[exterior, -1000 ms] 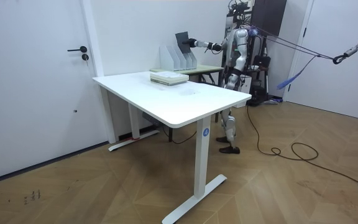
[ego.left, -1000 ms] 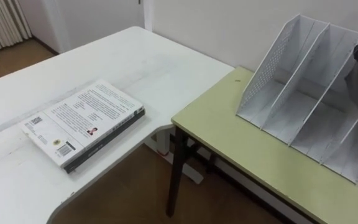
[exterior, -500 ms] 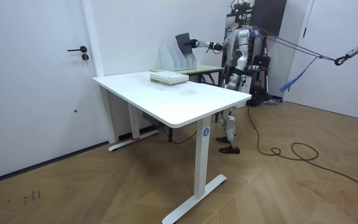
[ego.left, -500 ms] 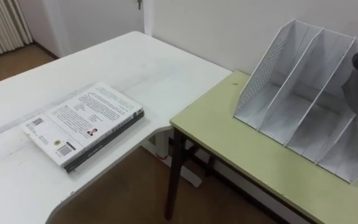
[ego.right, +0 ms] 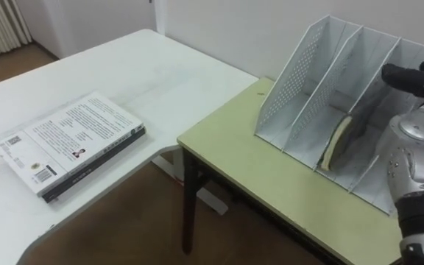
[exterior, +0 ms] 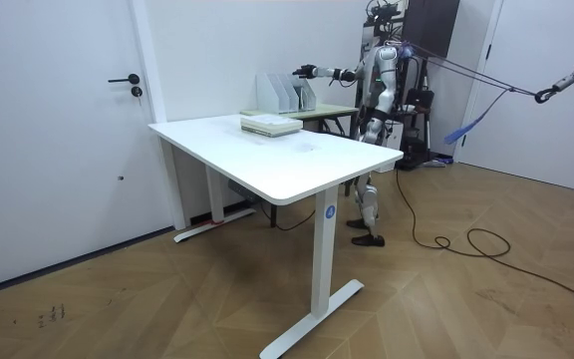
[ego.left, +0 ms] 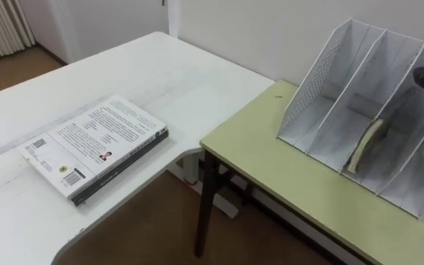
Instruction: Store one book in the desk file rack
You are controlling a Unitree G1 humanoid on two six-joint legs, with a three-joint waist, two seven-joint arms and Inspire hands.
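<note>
One book (ego.left: 364, 144) now leans in the rack (ego.left: 311, 82), released by right hand (ego.right: 412, 76).

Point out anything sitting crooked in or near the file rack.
The book in the middle compartment of the file rack is askew: it leans sideways, bowed, rather than standing upright. The stacked books lie flat on the white desk.

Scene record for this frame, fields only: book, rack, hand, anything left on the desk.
stored book: leaning in second slot from left of the rack, apart from the hand
file rack: upright on green table, near the wall
right hand: above rack's right side, fingers straight, holding nothing
book stack: lying flat on white desk
status: one book looks stored
</note>
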